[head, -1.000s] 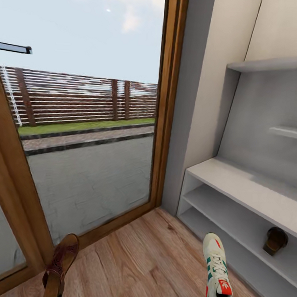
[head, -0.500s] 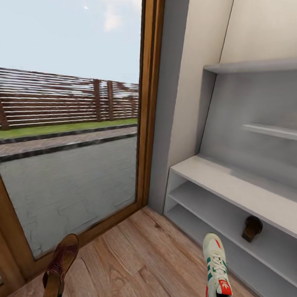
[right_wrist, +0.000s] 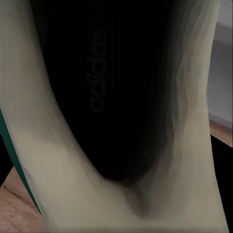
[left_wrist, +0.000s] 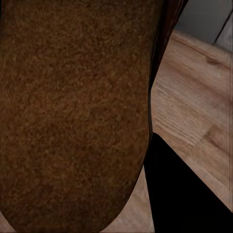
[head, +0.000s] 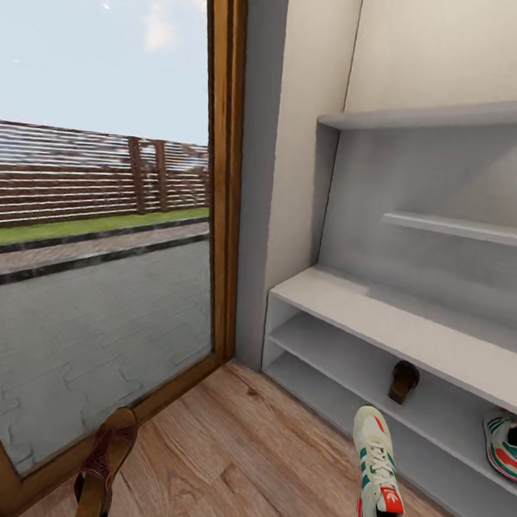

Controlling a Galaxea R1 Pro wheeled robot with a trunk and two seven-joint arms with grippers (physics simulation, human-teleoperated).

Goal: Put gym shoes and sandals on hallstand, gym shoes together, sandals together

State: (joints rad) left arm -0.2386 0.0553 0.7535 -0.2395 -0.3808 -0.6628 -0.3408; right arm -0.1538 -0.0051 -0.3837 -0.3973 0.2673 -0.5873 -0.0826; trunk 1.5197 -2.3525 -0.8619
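A brown sandal (head: pixel 105 464) hangs toe-up at the head view's lower left, and its sole (left_wrist: pixel 73 116) sits close against the left wrist camera beside one black finger (left_wrist: pixel 179 194); my left gripper is shut on it. A white gym shoe (head: pixel 378 475) with green stripes hangs at the lower right, its dark inside (right_wrist: pixel 116 97) right in front of the right wrist camera; my right gripper holds it. The light-grey hallstand (head: pixel 378 317) stands ahead on the right. On its middle shelf are the other sandal (head: pixel 403 380) and, further right, the other gym shoe (head: pixel 505 445).
Wood-plank corridor floor (head: pixel 260 459) lies between me and the rack. A tall glass door with a wooden frame (head: pixel 222 171) is on the left, with paving and a fence outside. Thin grey wall shelves (head: pixel 446 225) hang above the rack.
The camera has turned right: door and rack slid left in the picture, and the gym shoe on the shelf came into view. Both held shoes kept their places in the picture.
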